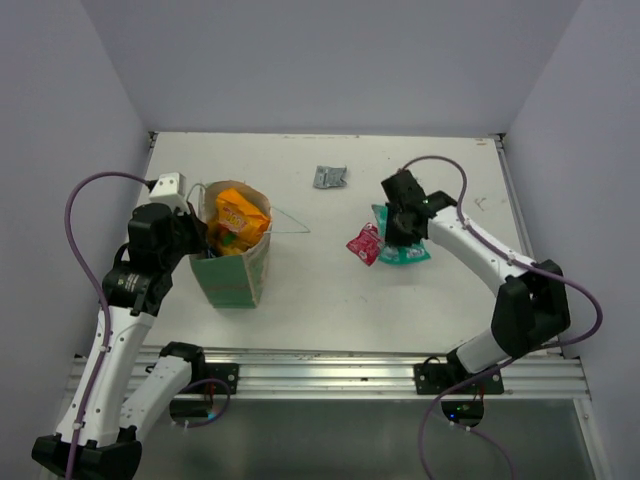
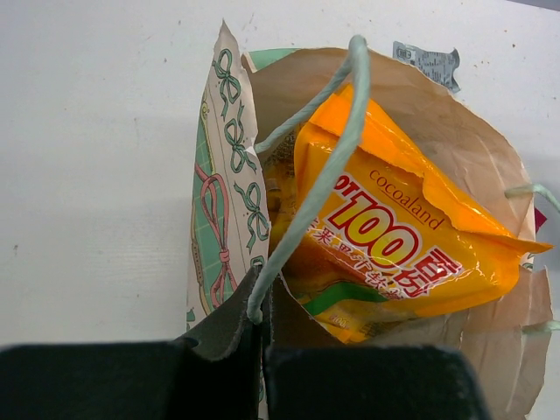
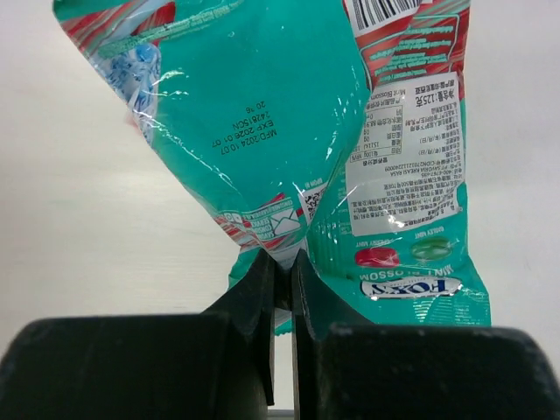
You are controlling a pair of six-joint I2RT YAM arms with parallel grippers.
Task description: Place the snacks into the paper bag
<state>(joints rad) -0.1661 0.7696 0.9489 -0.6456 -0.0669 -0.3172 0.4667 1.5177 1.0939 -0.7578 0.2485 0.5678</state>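
While the bag (image 1: 240,275) is being gripped at nine o'clock by the left pincer (image 2: 262,324), a teal packet (image 3: 254,122) at three o'clock is being clamped by the right pincer (image 3: 282,271); a straight lift is being advised.

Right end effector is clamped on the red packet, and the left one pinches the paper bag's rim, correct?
No: the right wrist view shows the right end effector shut on the teal packet, not a red one. The rest holds.
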